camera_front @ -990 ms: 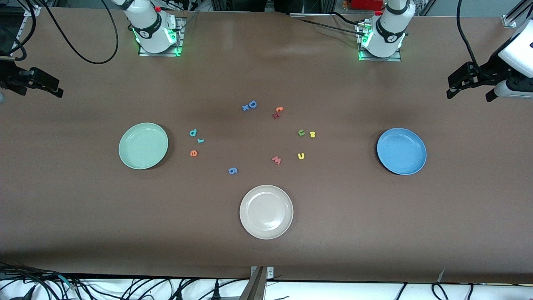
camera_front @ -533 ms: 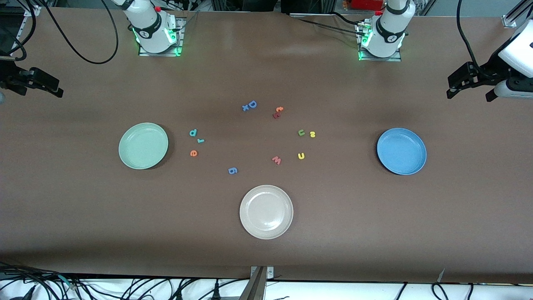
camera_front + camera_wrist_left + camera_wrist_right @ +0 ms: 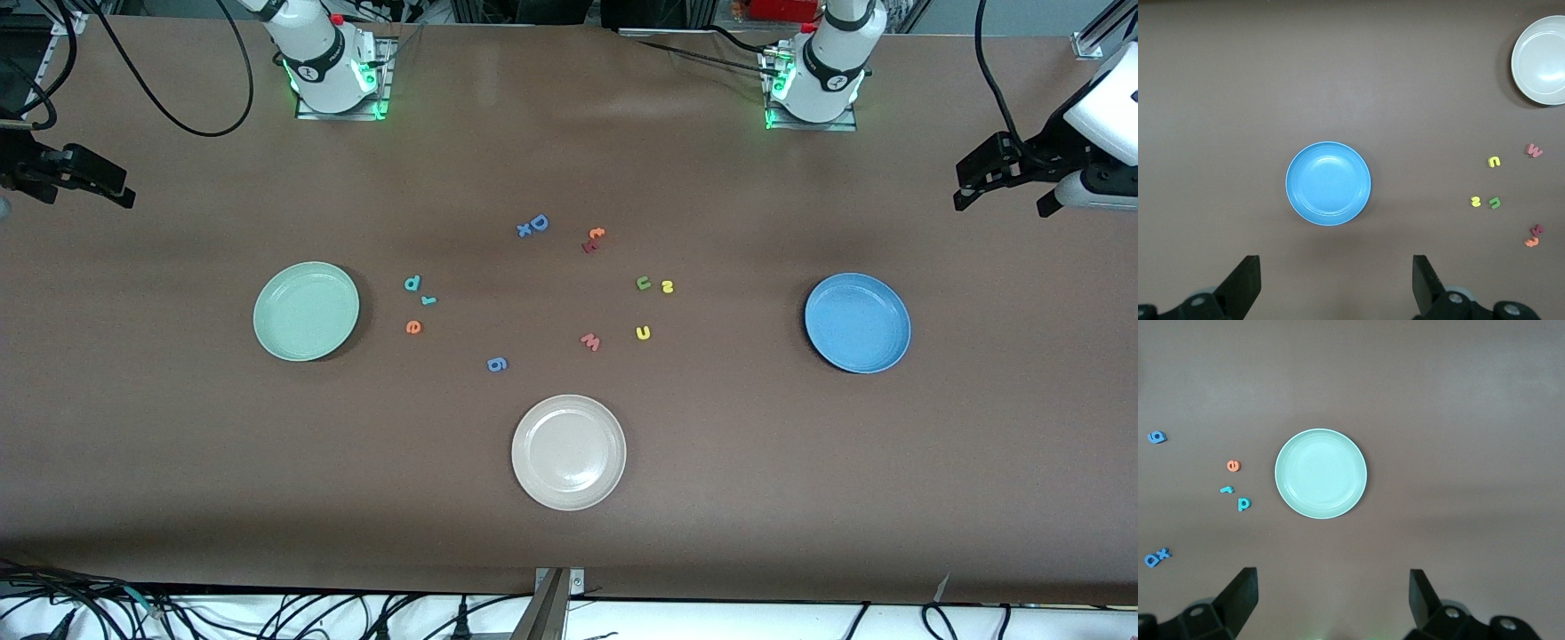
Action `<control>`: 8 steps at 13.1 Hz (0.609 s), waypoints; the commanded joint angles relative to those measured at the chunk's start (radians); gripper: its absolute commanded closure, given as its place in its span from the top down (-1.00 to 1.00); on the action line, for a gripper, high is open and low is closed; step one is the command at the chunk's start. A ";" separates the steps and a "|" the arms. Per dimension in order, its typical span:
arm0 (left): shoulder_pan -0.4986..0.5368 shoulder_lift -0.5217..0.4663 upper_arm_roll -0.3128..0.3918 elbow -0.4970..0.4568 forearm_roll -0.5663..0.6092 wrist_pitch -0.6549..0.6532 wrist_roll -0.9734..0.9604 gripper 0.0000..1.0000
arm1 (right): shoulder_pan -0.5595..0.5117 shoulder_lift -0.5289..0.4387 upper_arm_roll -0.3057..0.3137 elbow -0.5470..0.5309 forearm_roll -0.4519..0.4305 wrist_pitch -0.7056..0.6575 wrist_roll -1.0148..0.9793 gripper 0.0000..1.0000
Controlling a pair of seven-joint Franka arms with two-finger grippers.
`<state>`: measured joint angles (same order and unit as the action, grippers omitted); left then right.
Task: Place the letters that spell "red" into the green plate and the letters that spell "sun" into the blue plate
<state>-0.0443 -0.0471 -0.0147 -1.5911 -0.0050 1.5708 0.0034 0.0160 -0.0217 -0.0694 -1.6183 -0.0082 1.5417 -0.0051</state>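
The pale green plate (image 3: 306,311) (image 3: 1321,473) lies toward the right arm's end of the table. Beside it are a teal "d" (image 3: 412,283) (image 3: 1243,503), a teal "r" (image 3: 428,300) (image 3: 1226,489) and an orange "e" (image 3: 412,327) (image 3: 1233,465). The blue plate (image 3: 857,323) (image 3: 1328,183) lies toward the left arm's end. A green "u/n" (image 3: 644,284) (image 3: 1495,203), a yellow "s" (image 3: 667,286) (image 3: 1475,201) and a yellow "u/n" (image 3: 644,332) (image 3: 1494,161) lie loose between the plates. High over the table by the blue plate hangs my left gripper (image 3: 1337,267), open and empty. My right gripper (image 3: 1331,580) hangs likewise by the green plate, open and empty.
A beige-white plate (image 3: 568,452) sits nearest the front camera. Other loose letters lie mid-table: a pinkish "w" (image 3: 590,341), a blue "g" (image 3: 497,364), a blue "D" (image 3: 538,222) with a small "x" (image 3: 524,231), and an orange "t" (image 3: 596,234) by a red letter (image 3: 589,246).
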 commanded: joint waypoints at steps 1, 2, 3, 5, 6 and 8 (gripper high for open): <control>0.003 0.007 -0.001 0.019 -0.029 -0.003 0.010 1.00 | -0.001 -0.003 0.002 0.014 0.014 -0.018 0.002 1.00; 0.003 0.007 -0.001 0.019 -0.029 -0.003 0.010 1.00 | -0.001 -0.003 0.002 0.014 0.014 -0.020 0.002 1.00; 0.003 0.007 -0.001 0.019 -0.030 -0.003 0.010 1.00 | -0.001 -0.003 0.002 0.014 0.014 -0.020 -0.003 1.00; 0.003 0.007 -0.001 0.019 -0.030 -0.003 0.010 1.00 | -0.001 -0.003 0.013 0.014 0.013 -0.018 0.002 1.00; 0.003 0.007 -0.001 0.019 -0.030 -0.003 0.010 1.00 | -0.001 -0.003 0.014 0.014 0.013 -0.018 0.004 1.00; 0.003 0.007 -0.001 0.019 -0.030 -0.003 0.010 1.00 | -0.001 -0.003 0.014 0.014 0.013 -0.026 0.004 1.00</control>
<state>-0.0443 -0.0471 -0.0147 -1.5910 -0.0050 1.5708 0.0034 0.0162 -0.0217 -0.0575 -1.6183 -0.0082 1.5404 -0.0047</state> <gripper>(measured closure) 0.000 0.000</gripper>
